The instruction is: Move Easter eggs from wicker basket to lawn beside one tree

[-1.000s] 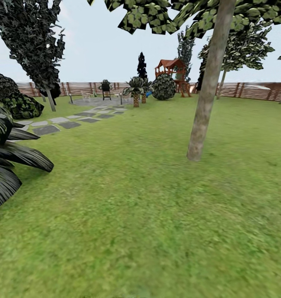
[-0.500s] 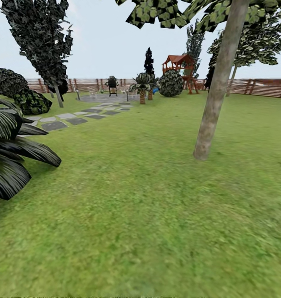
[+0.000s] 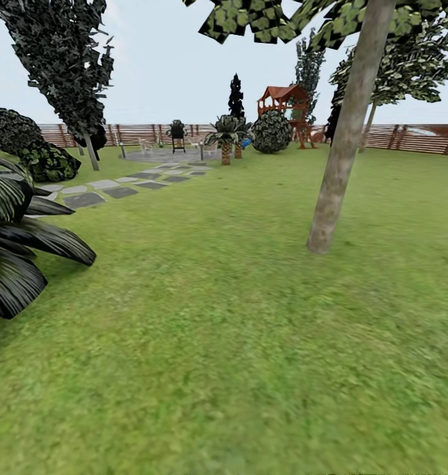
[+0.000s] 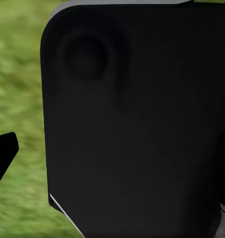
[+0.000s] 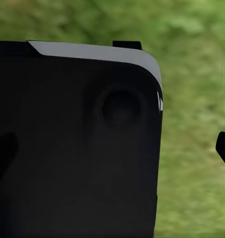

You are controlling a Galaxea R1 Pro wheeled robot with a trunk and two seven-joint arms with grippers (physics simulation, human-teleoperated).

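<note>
The Easter eggs and the wicker basket are out of view. The lawn [image 3: 237, 343] spreads wide and flat ahead in the head view. A tree [image 3: 336, 178] with a slim pale trunk rises at the right middle, its green foliage overhead. The garden's brown slat fence [image 3: 408, 137] closes the far side. In the left wrist view one black fingertip [image 4: 4, 151] shows over grass beside a large black body panel [image 4: 137, 124]. In the right wrist view a black fingertip [image 5: 224, 148] shows past a similar panel [image 5: 72, 148]. Neither view shows how the jaws stand.
A dark broad-leaved plant [image 3: 19, 244] stands at the near left. Stepping stones [image 3: 105, 190] lead to a paved patch with a grill [image 3: 177, 135]. Round bushes [image 3: 271, 132], a small palm [image 3: 226, 138] and a red-brown playset [image 3: 286, 105] stand far back.
The whole head view has swung a little to the left since a second ago, so the camera moved. Nothing in the garden itself has changed place.
</note>
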